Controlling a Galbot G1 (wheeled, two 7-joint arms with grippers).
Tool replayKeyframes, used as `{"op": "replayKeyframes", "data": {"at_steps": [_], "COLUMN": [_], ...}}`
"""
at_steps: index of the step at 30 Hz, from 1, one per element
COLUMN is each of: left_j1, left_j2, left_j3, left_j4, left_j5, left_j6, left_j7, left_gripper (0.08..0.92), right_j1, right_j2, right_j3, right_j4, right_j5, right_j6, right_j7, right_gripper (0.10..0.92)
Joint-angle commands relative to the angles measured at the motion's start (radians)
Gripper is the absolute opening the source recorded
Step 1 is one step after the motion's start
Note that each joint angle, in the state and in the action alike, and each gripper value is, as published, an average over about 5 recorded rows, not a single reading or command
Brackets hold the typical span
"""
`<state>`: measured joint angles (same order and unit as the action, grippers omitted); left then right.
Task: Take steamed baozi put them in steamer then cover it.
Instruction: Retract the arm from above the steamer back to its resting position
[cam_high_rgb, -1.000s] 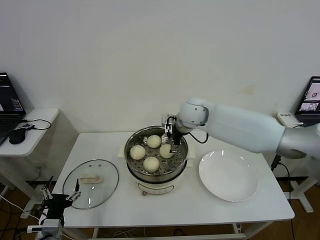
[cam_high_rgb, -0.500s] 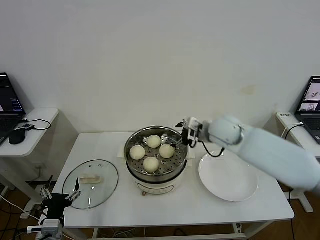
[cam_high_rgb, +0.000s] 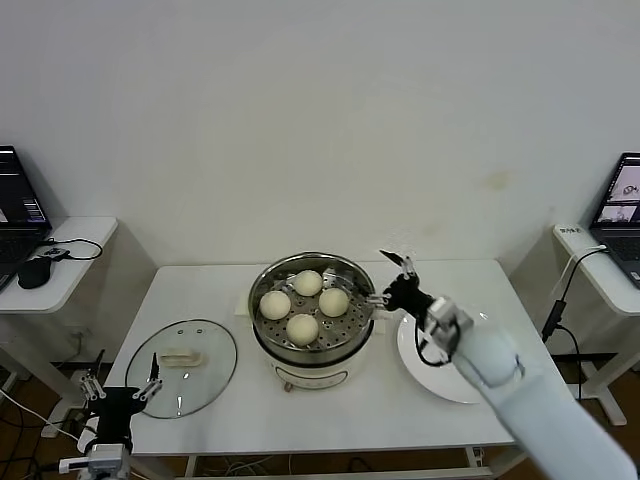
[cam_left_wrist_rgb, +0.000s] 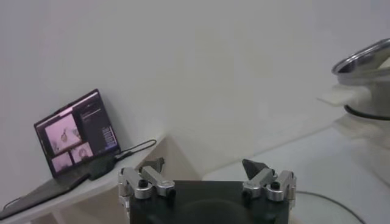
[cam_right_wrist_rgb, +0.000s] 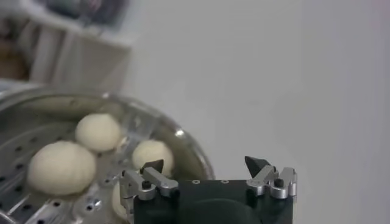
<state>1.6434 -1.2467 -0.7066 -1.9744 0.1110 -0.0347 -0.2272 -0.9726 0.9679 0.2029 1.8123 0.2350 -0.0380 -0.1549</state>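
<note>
Several cream-white baozi (cam_high_rgb: 303, 328) lie on the perforated tray inside the shiny steamer (cam_high_rgb: 268, 342) in the middle of the table. They also show in the right wrist view (cam_right_wrist_rgb: 61, 167). My right gripper (cam_high_rgb: 385, 279) is open and empty, just outside the steamer's right rim, above the table. The glass cover (cam_high_rgb: 182, 366) with its cream handle lies flat on the table to the left of the steamer. My left gripper (cam_high_rgb: 118, 386) is open and empty, parked well above the table top by the table's front left corner, next to the cover.
A flat white plate (cam_high_rgb: 470, 382) lies right of the steamer, partly under my right arm. A side desk with a laptop (cam_left_wrist_rgb: 76, 131) stands at the left, and another laptop (cam_high_rgb: 624, 200) at the far right. The wall is close behind the table.
My right gripper has pulled back from above the baozi in the steamer to outside its right rim, and the arm has swung down to the right. The left arm has not moved.
</note>
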Motion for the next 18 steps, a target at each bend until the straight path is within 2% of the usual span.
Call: {"op": "replayKeyframes", "data": {"at_steps": [1, 8, 12, 18], "left_j1": [-0.022, 0.001, 0.012, -0.061], "left_j2": [0.008, 0.072, 0.118, 0.152], "left_j3": [-0.003, -0.040, -0.030, -0.003], "left_j4": [0.100, 0.173, 0.211, 0.319], "left_j5": [0.349, 0.839, 0.965, 1.060], "left_j6": [-0.079, -0.154, -0.166, -0.175], "left_j7": [0.002, -0.009, 0.007, -0.005], "left_gripper": [0.823, 0.823, 0.823, 0.823], "right_j1": [-0.523, -0.614, -0.631, -0.627], "right_j2": [0.311, 0.420, 0.430, 0.444], "right_j3": [0.482, 0.579, 0.592, 0.595], "right_j4": [0.075, 0.115, 0.098, 0.070], "right_j5": [-0.113, -0.078, -0.073, -0.074], "right_j6": [0.237, 0.251, 0.253, 0.244], "right_j7": [0.017, 0.049, 0.065, 0.073], "right_gripper": [0.823, 0.823, 0.823, 0.823]}}
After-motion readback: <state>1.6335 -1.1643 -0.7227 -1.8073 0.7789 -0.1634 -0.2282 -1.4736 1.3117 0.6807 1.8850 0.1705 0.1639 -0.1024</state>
